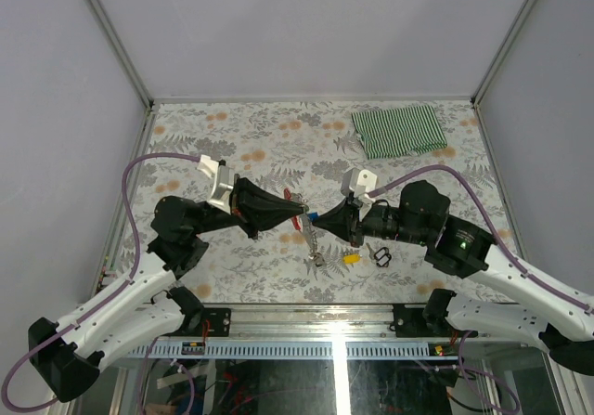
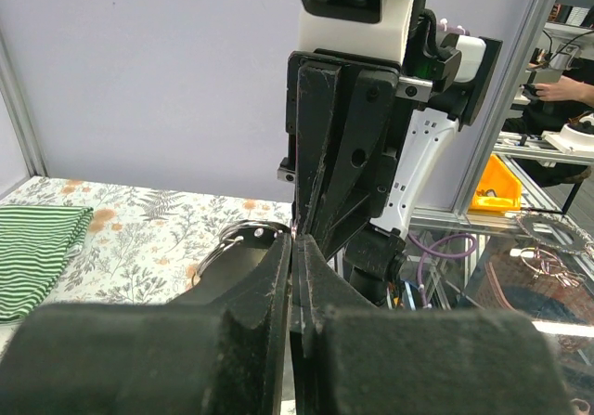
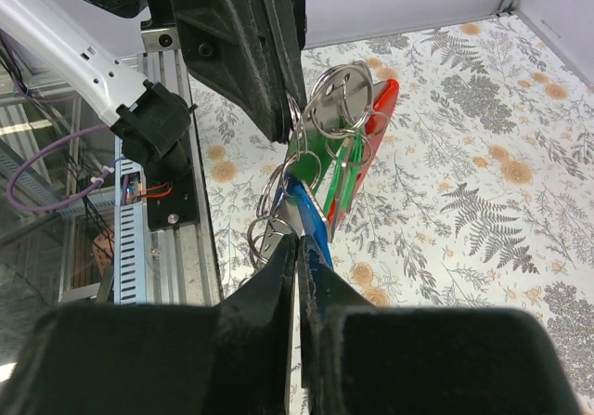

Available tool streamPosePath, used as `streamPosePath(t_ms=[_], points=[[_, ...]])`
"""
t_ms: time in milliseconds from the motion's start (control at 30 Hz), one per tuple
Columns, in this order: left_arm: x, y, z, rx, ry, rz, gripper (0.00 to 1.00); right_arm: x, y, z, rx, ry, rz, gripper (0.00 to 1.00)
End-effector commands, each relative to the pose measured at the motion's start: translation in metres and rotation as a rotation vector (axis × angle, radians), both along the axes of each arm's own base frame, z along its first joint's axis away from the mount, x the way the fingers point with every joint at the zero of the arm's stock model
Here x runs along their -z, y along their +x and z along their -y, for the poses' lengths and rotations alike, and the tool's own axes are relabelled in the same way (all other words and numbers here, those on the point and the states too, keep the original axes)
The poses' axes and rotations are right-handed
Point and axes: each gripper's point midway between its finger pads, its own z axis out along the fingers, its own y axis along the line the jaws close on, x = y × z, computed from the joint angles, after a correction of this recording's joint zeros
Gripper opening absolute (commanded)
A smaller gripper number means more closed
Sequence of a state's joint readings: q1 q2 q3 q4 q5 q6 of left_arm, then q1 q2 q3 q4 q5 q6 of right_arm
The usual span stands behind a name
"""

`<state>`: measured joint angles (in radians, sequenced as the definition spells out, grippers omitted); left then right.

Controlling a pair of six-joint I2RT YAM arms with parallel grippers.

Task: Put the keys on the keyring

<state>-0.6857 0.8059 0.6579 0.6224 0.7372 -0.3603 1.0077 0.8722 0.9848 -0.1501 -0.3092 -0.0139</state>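
You have the left gripper clamped on the keyring, raised off the table; your right gripper pinches the blue key against the keyring; the yellow key lies beneath.

- Left tool and right tool meet tip to tip, blocking mid-bench.
- Floral-patterned bench beyond lies open; green-striped folded cloth fills far-right corner.

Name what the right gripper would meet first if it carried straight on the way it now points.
Probably the bunch of silver metal rings and the green-headed key just ahead of the right gripper and its blue-headed key, then the left gripper's black fingers; depth is hard to judge.
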Motion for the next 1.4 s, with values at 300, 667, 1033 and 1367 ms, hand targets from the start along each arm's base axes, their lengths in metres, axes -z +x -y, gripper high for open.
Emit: streamPosePath(t_ms=[300, 667, 1033, 1367], points=[[-0.027, -0.006, -0.005, -0.005, -0.052, 0.090, 0.00, -0.041, -0.006, -0.004, -0.036, 0.103, 0.058, 0.19], [-0.023, -0.026, -0.001, 0.121, 0.011, 0.133, 0.00, -0.059, -0.008, 0.019, 0.012, 0.140, 0.139, 0.33], [-0.007, -0.045, 0.003, 0.291, 0.182, 0.203, 0.00, -0.074, -0.014, 0.039, 0.041, 0.175, 0.181, 0.35], [-0.001, -0.040, 0.007, 0.300, 0.225, 0.208, 0.00, -0.065, -0.026, 0.039, -0.026, 0.130, 0.170, 0.42]])
